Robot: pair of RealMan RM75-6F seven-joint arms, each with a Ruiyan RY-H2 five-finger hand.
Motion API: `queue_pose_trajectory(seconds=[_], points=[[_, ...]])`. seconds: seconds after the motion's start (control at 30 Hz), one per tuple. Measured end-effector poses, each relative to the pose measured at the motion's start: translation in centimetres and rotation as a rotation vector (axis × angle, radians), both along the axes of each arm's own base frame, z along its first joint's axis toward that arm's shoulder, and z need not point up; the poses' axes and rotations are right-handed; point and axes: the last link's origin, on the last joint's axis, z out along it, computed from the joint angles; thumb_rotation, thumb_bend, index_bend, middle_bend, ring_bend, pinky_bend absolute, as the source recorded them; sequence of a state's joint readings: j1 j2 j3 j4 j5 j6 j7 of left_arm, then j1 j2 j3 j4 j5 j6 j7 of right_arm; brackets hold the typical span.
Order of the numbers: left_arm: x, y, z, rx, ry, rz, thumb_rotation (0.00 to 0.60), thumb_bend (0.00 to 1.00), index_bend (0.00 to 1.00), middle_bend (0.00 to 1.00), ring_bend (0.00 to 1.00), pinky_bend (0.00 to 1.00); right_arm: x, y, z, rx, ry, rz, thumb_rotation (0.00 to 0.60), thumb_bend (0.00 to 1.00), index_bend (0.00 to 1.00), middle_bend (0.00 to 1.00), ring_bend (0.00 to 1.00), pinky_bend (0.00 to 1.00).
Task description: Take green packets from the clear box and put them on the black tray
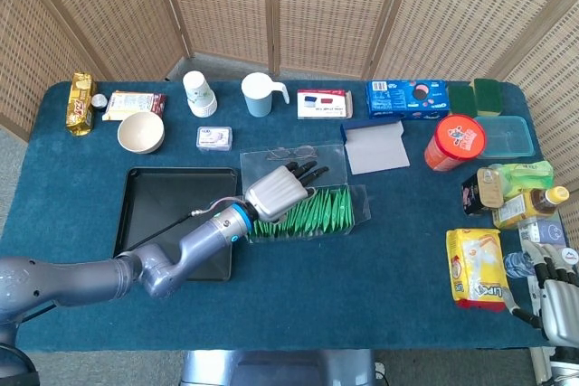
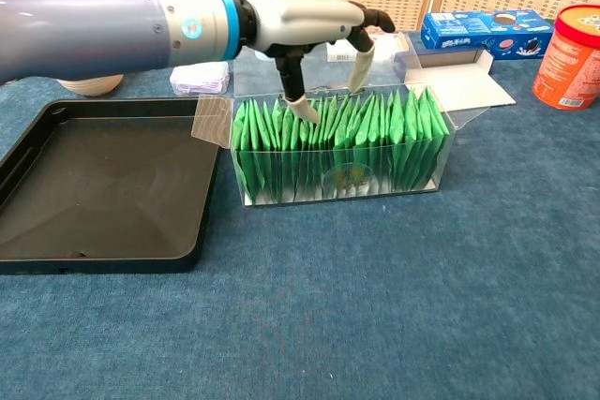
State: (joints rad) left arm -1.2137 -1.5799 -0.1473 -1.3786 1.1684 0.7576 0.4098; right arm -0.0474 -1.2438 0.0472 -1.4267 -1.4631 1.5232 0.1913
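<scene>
A clear box (image 1: 357, 208) (image 2: 448, 142) stands mid-table, packed with a row of upright green packets (image 1: 312, 212) (image 2: 375, 133). To its left lies the black tray (image 1: 145, 210) (image 2: 84, 194), with nothing on it. My left hand (image 1: 279, 191) (image 2: 305, 21) hovers nearly level over the left half of the box, fingers spread. Its thumb tip touches the packet tops; nothing is held. My right hand (image 1: 561, 300) hovers at the table's near right corner, only partly in view, fingers straight and holding nothing.
Along the back stand a bowl (image 1: 141, 132), paper cups (image 1: 199, 93), a blue mug (image 1: 259, 94) and a blue biscuit box (image 1: 407, 98). A red canister (image 1: 454, 143) (image 2: 567, 42), bottles and a yellow snack bag (image 1: 477, 268) crowd the right side. The box's open lid (image 1: 294, 155) lies behind it.
</scene>
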Motion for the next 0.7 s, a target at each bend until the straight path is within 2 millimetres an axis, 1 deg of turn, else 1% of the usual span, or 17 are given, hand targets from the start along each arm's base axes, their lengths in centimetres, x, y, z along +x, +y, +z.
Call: queue_pose_trajectory(seconds=[0.27,0.53,0.7], points=[[0.7,0.3,-1.1,0.011,0.041,0.015,0.6,0.18,0.42,0.02,0.0,0.2,-0.3,0.2,0.0,-0.004,-0.003,-0.008,0.563,0.36,0.09,0.15,0.07,0.15],[1.0,0.3,-1.5,0.009,0.084,0.009,0.6,0.2,0.42,0.02,0.0,0.2,-0.4,0.4,0.0,-0.006,-0.007,-0.012,0.562,0.36,0.09,0.15,0.07,0.15],[1.1,0.4,-1.5,0.014,0.116,0.004,0.6,0.23,0.41,0.01,0.0,0.18,-0.5,0.4,0.0,-0.007,-0.008,-0.014,0.562,0.36,0.09,0.15,0.07,0.15]])
